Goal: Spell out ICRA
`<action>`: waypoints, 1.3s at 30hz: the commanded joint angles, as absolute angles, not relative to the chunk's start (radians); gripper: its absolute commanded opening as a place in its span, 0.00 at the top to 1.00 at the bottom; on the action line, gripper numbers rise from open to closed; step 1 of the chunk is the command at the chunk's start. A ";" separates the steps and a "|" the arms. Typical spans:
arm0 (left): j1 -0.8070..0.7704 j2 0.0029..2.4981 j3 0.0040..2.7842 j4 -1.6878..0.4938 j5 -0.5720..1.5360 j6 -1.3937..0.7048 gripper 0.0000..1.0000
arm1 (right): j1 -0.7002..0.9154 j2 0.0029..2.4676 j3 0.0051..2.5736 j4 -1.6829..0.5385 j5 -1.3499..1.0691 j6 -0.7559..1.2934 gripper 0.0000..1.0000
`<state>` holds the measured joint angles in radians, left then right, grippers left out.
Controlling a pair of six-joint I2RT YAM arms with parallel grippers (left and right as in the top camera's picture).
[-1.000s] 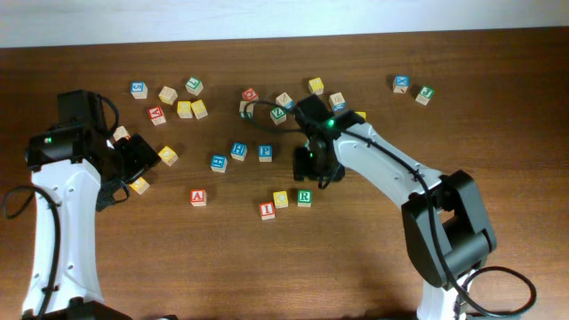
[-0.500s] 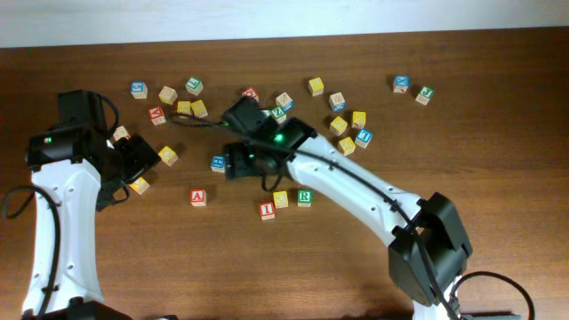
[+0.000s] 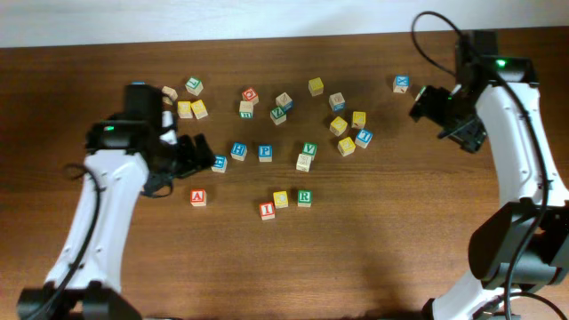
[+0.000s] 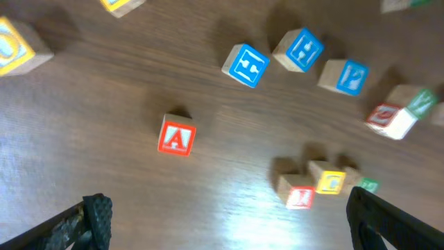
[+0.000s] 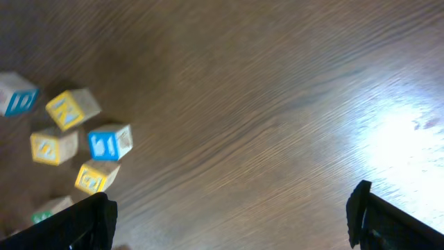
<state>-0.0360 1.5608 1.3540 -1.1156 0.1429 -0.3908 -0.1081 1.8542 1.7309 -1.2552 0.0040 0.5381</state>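
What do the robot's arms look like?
The left arm and right arm have white shells and black joints, each with a green light and black cable. The left gripper and right gripper are black, with textured fingers.

Wrist views motion-blurred, glare perhaps from overhead

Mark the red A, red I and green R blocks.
red A block (image 4: 177, 136), left wrist view, lettered top face.
red I block (image 3: 267, 211), overhead view, top face.
green R block (image 3: 305, 197), overhead view, top face.

I block (image 3: 267, 211) beside C block (image 3: 281, 199), A block (image 3: 198, 197) well left
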 commanded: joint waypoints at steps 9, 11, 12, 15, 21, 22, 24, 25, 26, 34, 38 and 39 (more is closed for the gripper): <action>-0.109 1.908 1.335 -1.076 -0.098 -0.187 0.21 | -0.158 1.841 1.739 -1.267 0.012 0.528 0.02; -0.109 1.922 1.332 -1.074 -0.098 -0.187 0.34 | -0.157 1.841 1.739 -1.267 0.012 0.528 0.02; -0.109 1.925 1.322 -1.061 -0.097 -0.184 0.37 | -0.157 1.841 1.739 -1.267 0.012 0.528 0.02; -0.109 1.972 1.305 -1.028 -0.072 -0.184 0.38 | -0.158 1.841 1.739 -1.267 0.012 0.528 0.02; -0.109 2.007 1.305 -0.999 -0.056 -0.184 0.55 | -0.157 1.841 1.739 -1.267 0.012 0.528 0.02; -0.109 2.007 1.305 -1.000 -0.056 -0.184 0.59 | -0.157 1.841 1.739 -1.267 0.012 0.528 0.02; -0.109 2.006 1.306 -1.011 -0.056 -0.184 0.62 | -0.158 1.841 1.739 -1.268 0.012 0.528 0.02; -0.109 2.006 1.306 -1.015 -0.056 -0.184 0.62 | -0.157 1.841 1.739 -1.267 0.012 0.528 0.01; -0.109 2.006 1.306 -1.015 -0.056 -0.184 0.66 | -0.157 1.841 1.739 -1.267 0.012 0.528 0.02; -0.109 2.006 1.307 -1.060 -0.040 -0.185 0.61 | -0.157 1.841 1.739 -1.268 0.012 0.528 0.02; -0.109 2.006 1.308 -1.060 -0.040 -0.185 0.69 | -0.157 1.841 1.739 -1.268 0.012 0.528 0.02; -0.109 2.006 1.317 -1.072 -0.039 -0.185 0.74 | -0.157 1.841 1.739 -1.267 0.012 0.528 0.02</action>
